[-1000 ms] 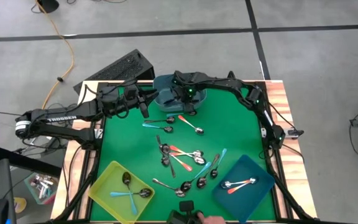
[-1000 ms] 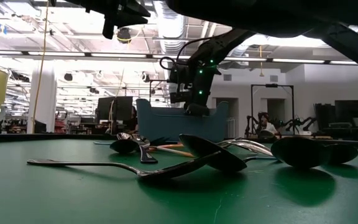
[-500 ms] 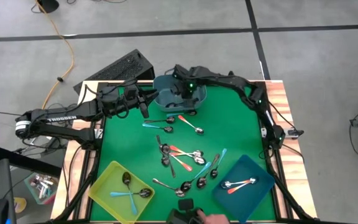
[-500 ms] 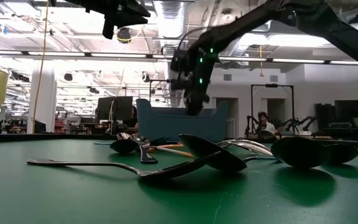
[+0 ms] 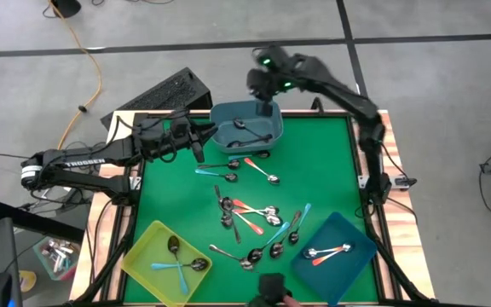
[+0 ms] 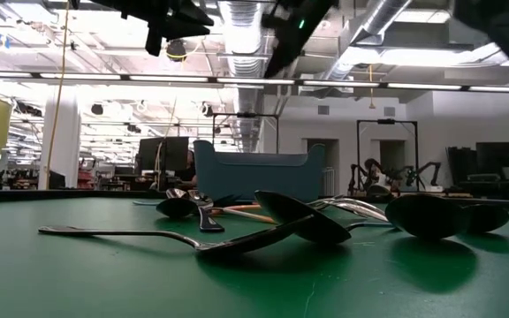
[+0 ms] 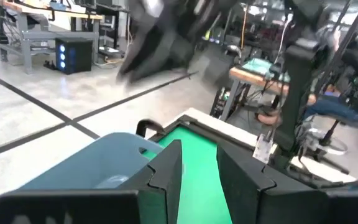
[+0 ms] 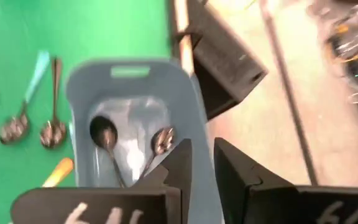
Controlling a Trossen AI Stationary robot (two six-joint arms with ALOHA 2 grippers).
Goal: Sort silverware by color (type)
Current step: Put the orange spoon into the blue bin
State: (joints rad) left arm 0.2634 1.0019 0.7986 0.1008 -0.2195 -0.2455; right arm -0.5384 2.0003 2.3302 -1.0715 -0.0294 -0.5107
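Observation:
Several spoons (image 5: 250, 217) with teal, orange-red or dark handles lie loose on the green mat, mostly near its middle. The grey-blue bin (image 5: 220, 115) at the far edge holds two dark metal spoons (image 8: 104, 134). High over the bin's far right corner, my right gripper (image 5: 267, 108) points slanting down. It is open, with nothing between its fingers (image 8: 180, 163). My left gripper (image 5: 199, 147) hovers just left of the bin, pointing roughly level. It is open too, and nothing lies between its fingers (image 7: 166, 171).
A yellow bin (image 5: 143, 247) at the near left holds teal-handled spoons. In the dark blue bin (image 5: 356, 234) at the near right lie orange-red-handled ones. A black box lies past the far left corner. A person's hand (image 5: 284, 298) shows at the near edge.
My right gripper has risen quickly from inside the grey-blue bin, moving up and toward the far edge and tipping less steeply. In the low view it has left the bin's rim and gone up to the top of the picture. The bin's inside, with its dark spoons, now shows.

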